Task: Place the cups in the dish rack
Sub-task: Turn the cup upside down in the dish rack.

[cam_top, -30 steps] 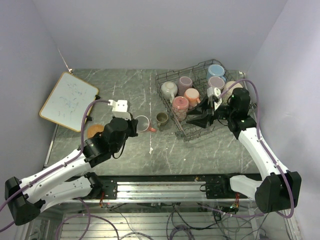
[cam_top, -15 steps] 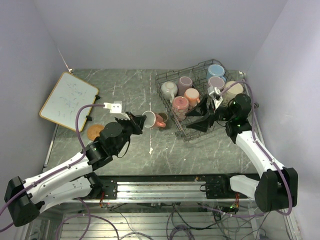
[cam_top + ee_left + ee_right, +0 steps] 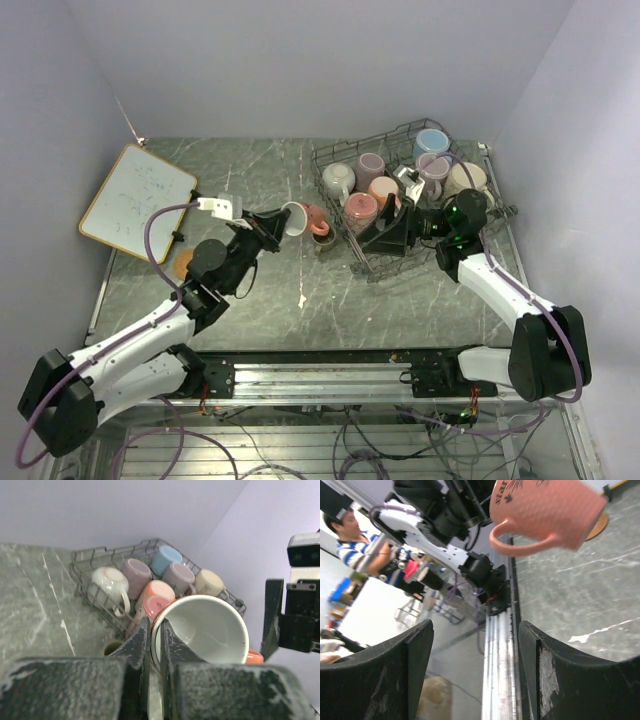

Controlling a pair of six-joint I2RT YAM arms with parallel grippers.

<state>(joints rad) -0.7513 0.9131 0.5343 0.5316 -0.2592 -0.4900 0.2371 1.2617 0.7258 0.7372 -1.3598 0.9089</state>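
1. Top external view, nearest the arm bases: a cork coaster (image 3: 183,264) lies on the table (image 3: 420,300), partly hidden under the left arm.
2. Farther in, the left gripper (image 3: 278,222) is clamped on the rim of a pink mug (image 3: 302,216). One finger is inside its white bowl and one outside.
3. That mug hangs in the air, tipped on its side, just off the dish rack's (image 3: 372,270) near-left side. It is above a small olive mug (image 3: 322,239) standing on the table.
4. The right gripper (image 3: 383,238) sits over the rack's near edge. Its jaws are apart with nothing between them, and its wrist view looks out at the pink mug's handle.
5. Inside the rack seven mugs show their bases: pink (image 3: 358,208), peach (image 3: 383,188), white (image 3: 338,178), two mauve (image 3: 370,165), cream (image 3: 465,178), and light blue (image 3: 432,140) farthest back.
6. A whiteboard (image 3: 137,200) lies at the far left.
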